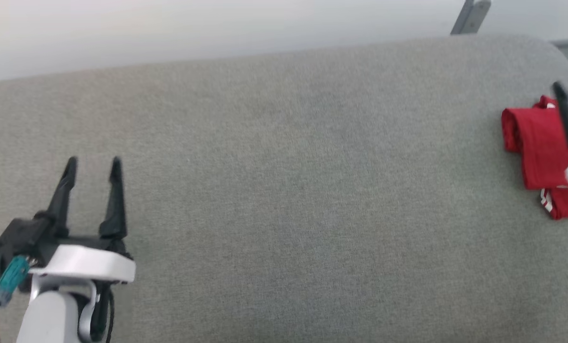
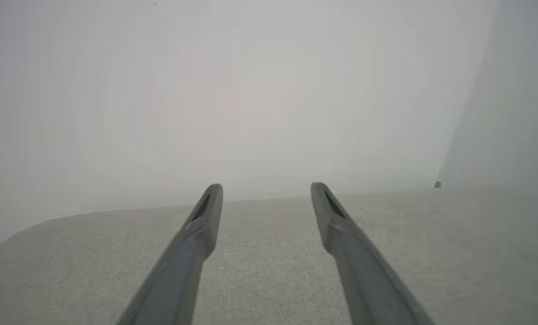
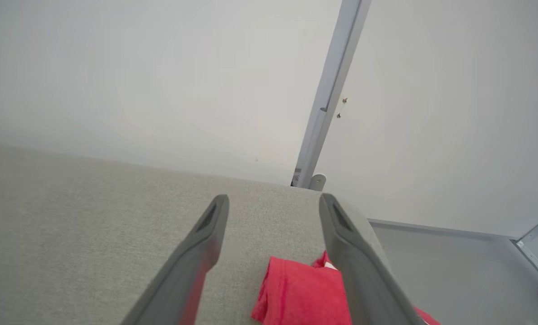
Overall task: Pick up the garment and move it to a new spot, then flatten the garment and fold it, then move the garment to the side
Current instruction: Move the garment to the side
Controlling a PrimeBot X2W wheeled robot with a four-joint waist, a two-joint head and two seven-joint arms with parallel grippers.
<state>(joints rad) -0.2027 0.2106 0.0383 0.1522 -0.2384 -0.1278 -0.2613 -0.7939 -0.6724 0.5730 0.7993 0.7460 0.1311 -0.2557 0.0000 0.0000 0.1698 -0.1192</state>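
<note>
The right hand and left hand stand wide open, empty, since the folded red jersey beneath the right one seems set aside

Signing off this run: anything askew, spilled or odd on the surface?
Nothing spilled or damaged. The garment lies folded at the far right of the grey surface. Its fold is a little uneven, with striped trim poking out at its near corner. The left gripper and right gripper are open and empty.

Wide free room mid grey surface; folded garment (far right) obstructs; wall perhaps close behind.
</note>
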